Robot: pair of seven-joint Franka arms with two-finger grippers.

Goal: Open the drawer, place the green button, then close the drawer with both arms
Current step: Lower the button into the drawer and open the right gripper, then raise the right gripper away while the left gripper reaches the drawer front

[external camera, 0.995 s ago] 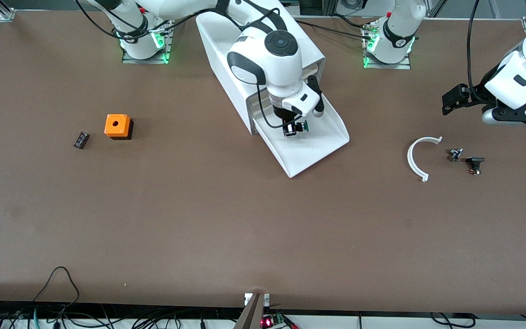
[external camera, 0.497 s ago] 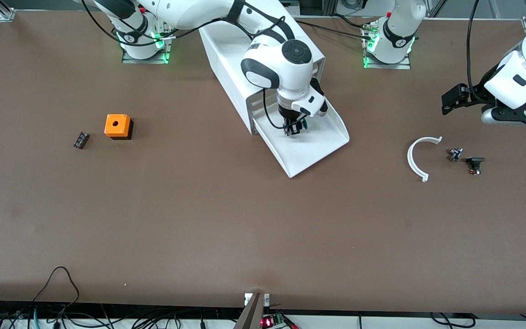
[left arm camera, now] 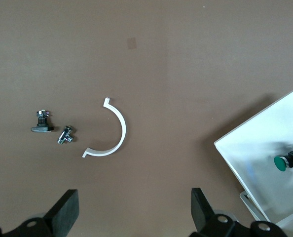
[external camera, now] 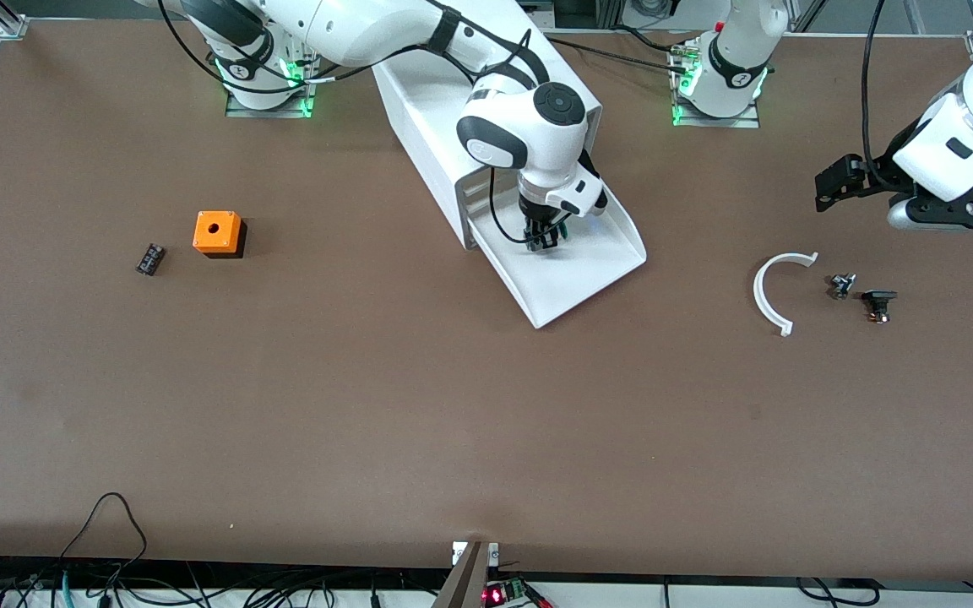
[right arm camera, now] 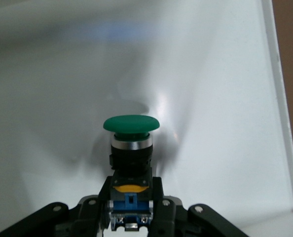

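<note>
The drawer (external camera: pixel 588 270) is pulled out of the bottom of the white cabinet (external camera: pixel 444 101); its white tray shows in the left wrist view (left arm camera: pixel 265 158) and the right wrist view (right arm camera: pixel 210 74). My right gripper (external camera: pixel 544 238) is low inside the drawer, shut on the button (right arm camera: pixel 131 148), gripping its blue and yellow body with the green cap pointing outward. The button also shows in the left wrist view (left arm camera: pixel 283 162). My left gripper (left arm camera: pixel 135 219) is open and empty, held over the table at the left arm's end, where it also shows in the front view (external camera: pixel 833 187).
A white curved clip (external camera: pixel 769 291) and two small black parts (external camera: pixel 841 285) (external camera: pixel 878 302) lie under the left arm. An orange cube with a hole (external camera: pixel 217 233) and a small black part (external camera: pixel 149 258) lie toward the right arm's end.
My right gripper has moved down into the drawer with the button. The left arm has barely shifted.
</note>
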